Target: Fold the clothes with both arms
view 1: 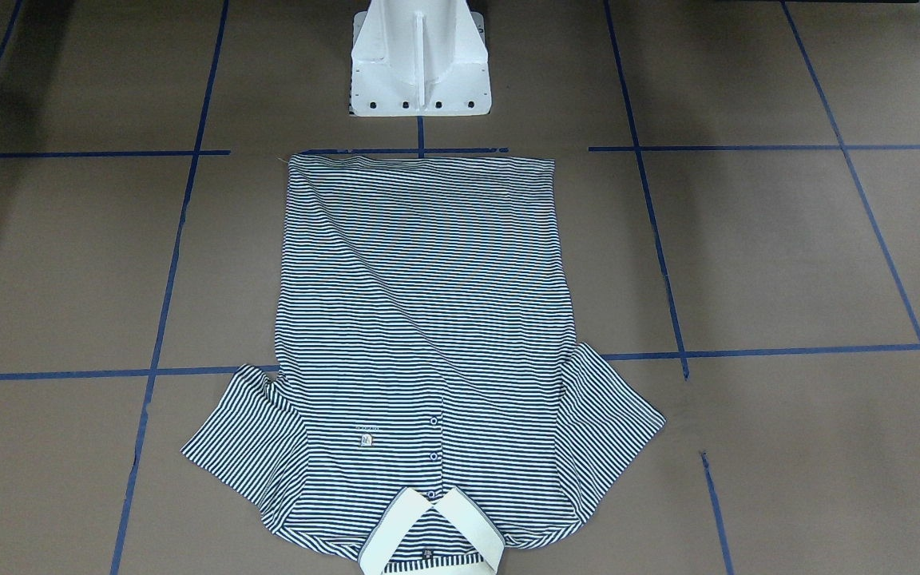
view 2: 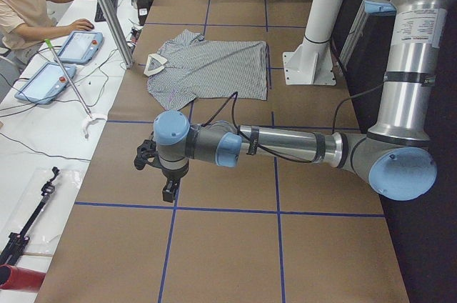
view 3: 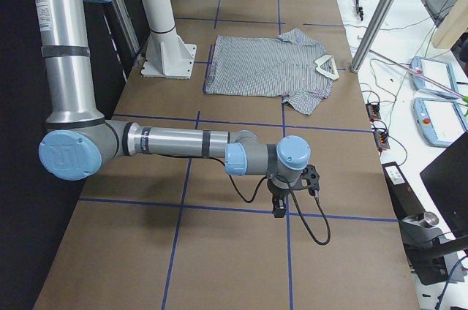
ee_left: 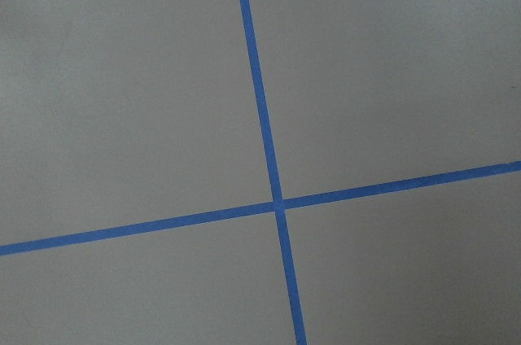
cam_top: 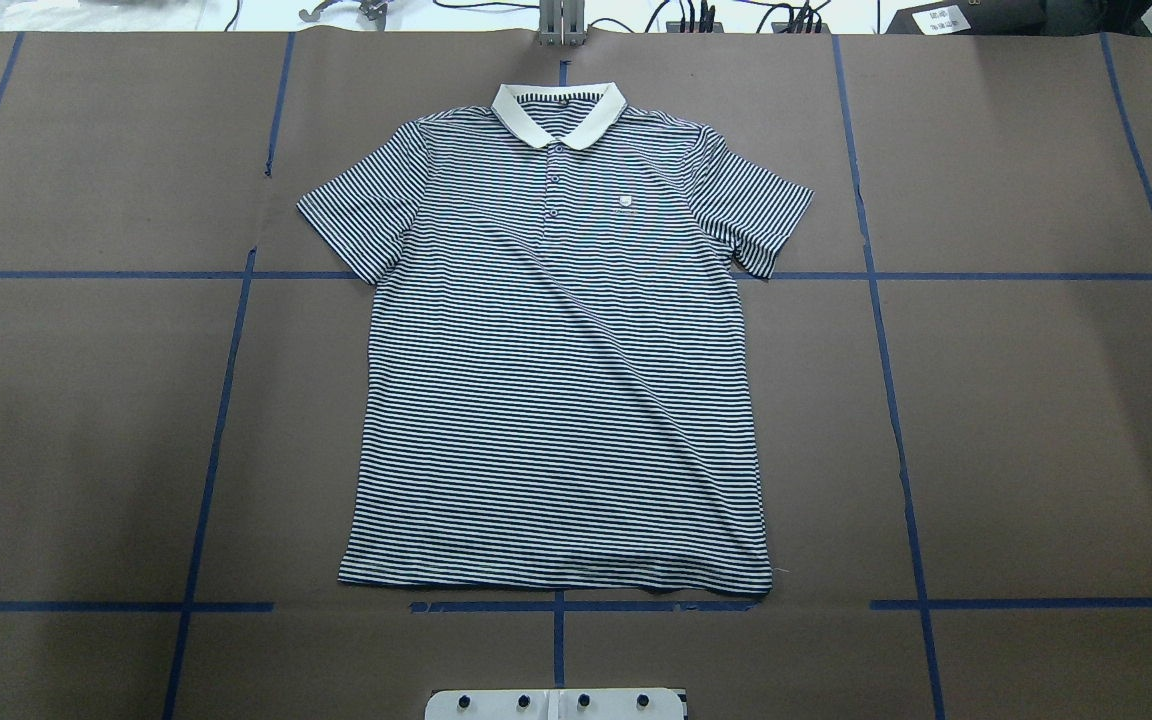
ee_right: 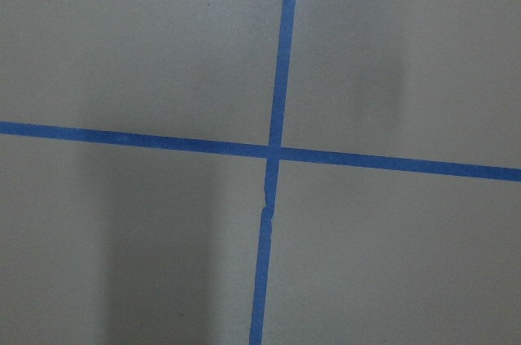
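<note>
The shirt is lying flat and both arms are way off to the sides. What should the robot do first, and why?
Probably bring the left gripper and the right gripper in toward the polo shirt, one to each side. The shirt lies spread flat and unfolded, while both grippers hang over the table far from it.

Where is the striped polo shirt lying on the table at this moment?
In the overhead view the polo shirt lies spread flat at the centre of the table, collar toward the far edge, hem near the white pedestal base.
</note>
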You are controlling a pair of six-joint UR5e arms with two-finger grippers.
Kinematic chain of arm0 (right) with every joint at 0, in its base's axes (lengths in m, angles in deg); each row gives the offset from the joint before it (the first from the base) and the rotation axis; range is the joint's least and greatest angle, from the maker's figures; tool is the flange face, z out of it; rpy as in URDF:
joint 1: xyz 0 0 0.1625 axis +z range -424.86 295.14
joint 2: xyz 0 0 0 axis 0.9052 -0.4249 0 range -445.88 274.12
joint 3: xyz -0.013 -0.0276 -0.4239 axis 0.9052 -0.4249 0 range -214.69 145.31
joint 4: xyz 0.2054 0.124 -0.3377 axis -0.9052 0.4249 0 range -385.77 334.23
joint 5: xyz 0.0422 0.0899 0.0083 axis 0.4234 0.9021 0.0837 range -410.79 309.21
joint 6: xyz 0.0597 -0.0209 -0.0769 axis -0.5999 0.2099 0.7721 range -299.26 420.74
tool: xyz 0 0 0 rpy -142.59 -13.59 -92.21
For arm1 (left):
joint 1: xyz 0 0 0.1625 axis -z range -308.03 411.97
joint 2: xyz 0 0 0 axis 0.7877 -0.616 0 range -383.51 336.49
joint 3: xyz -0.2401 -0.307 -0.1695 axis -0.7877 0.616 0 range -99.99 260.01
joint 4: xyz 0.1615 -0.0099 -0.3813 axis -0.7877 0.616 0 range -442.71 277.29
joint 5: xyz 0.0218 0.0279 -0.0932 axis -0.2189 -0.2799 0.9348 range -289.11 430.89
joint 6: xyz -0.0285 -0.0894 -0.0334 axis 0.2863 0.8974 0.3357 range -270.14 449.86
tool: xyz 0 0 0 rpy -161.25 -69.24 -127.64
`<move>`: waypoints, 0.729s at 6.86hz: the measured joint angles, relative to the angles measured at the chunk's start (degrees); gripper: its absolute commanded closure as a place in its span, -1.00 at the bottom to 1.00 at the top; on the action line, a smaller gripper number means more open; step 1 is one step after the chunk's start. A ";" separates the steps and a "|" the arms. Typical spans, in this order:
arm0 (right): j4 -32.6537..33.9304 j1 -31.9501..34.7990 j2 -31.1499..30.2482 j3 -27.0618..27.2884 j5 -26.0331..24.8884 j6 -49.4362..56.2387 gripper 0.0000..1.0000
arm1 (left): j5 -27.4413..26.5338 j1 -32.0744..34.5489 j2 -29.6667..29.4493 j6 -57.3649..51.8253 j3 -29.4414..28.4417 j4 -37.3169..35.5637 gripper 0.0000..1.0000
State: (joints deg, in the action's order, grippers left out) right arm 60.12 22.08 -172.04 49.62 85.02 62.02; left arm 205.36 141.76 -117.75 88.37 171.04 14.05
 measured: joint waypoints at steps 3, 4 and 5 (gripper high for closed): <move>-8.73 -0.17 -0.74 -0.26 2.19 -0.42 -1.00 | -0.01 -1.30 -0.37 0.42 1.75 0.28 -1.00; -12.39 -0.41 -0.65 -0.56 2.71 -0.55 -1.00 | -0.05 -2.19 -0.47 0.57 2.20 0.27 -1.00; -14.77 -0.87 -0.69 -0.78 4.52 -0.57 -1.00 | 0.03 -2.65 -0.54 0.73 2.49 0.29 -1.00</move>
State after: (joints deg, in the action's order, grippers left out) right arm 45.35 21.20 -172.73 48.84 89.54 61.45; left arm 205.39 139.11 -118.29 89.10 173.53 14.34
